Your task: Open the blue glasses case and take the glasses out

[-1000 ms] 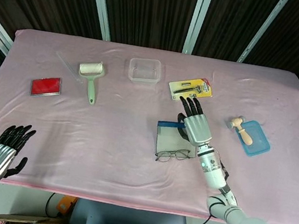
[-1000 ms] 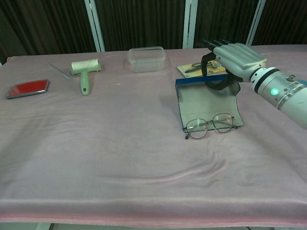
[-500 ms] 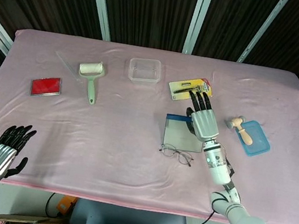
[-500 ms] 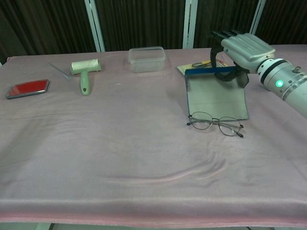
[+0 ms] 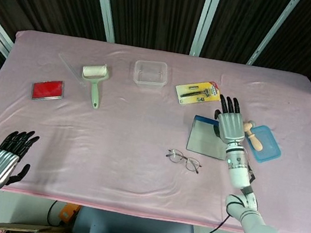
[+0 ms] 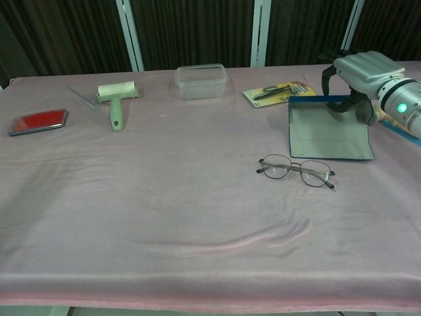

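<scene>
Right hand: the right hand (image 5: 231, 127) grips the far edge of the blue glasses case (image 6: 327, 129), thumb on the lining inside and fingers behind the edge, pointing toward the far side of the surface (image 5: 116, 140).
Arm pose: the right forearm runs from the near edge up to the case, wrist roughly straight; in the chest view the hand sits above the case's far right corner.
Case: it is open, its grey lining showing, near the right side of the surface; whether it lies fully flat or is slightly lifted I cannot tell.
Glasses: the glasses (image 6: 295, 170) lie on the pink cloth just in front of the case, apart from it, arms folded.
Progress: judging by this, both parts look done, with the case open and the glasses out; all that seems left is letting go of the case.
Left hand: the left hand (image 5: 5, 157) holds nothing, fingers loosely apart, off the near left corner.
</scene>
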`<move>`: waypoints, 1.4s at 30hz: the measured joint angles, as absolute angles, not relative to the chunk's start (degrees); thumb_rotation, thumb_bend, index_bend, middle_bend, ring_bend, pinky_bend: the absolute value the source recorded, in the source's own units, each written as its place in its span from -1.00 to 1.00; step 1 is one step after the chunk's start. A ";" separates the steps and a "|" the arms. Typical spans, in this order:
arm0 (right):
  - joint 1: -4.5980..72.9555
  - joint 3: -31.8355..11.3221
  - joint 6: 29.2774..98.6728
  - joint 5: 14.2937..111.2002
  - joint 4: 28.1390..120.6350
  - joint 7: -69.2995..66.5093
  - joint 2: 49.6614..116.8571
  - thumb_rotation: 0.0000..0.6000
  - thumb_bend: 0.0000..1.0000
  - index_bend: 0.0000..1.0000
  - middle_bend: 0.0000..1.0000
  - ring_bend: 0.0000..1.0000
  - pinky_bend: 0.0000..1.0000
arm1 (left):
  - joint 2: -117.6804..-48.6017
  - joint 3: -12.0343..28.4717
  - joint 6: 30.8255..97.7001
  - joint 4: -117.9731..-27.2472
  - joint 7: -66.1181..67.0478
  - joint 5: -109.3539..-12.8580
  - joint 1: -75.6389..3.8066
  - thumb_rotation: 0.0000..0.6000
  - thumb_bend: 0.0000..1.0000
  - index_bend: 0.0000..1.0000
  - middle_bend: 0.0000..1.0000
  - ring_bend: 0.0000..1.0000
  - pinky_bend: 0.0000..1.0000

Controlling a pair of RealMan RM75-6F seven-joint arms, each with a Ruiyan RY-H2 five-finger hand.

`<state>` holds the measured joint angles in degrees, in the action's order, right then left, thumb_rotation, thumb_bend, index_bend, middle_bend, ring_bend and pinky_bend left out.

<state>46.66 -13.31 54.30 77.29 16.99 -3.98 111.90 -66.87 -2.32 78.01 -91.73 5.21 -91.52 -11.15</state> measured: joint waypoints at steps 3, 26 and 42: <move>46.46 -13.62 51.87 76.53 18.29 -3.98 110.73 1.00 -0.11 -0.68 -0.94 -1.00 -1.00 | -66.99 -2.29 77.79 -91.73 5.36 -91.41 -11.28 1.00 -0.13 -1.00 -1.00 -1.00 -0.89; 38.09 -6.80 54.95 79.96 78.52 2.50 81.02 1.00 -0.17 0.05 -0.99 -1.00 -1.00 | -66.59 -2.77 78.87 -91.88 4.63 -92.57 -10.95 1.00 -0.13 -1.00 -1.00 -1.00 -0.89; 37.48 -6.97 52.69 65.40 82.31 20.03 85.06 1.00 -0.07 0.27 -0.92 -1.00 -1.00 | -65.86 -3.09 79.48 -91.46 2.54 -93.45 -10.83 1.00 -0.13 -1.00 -1.00 -1.00 -0.89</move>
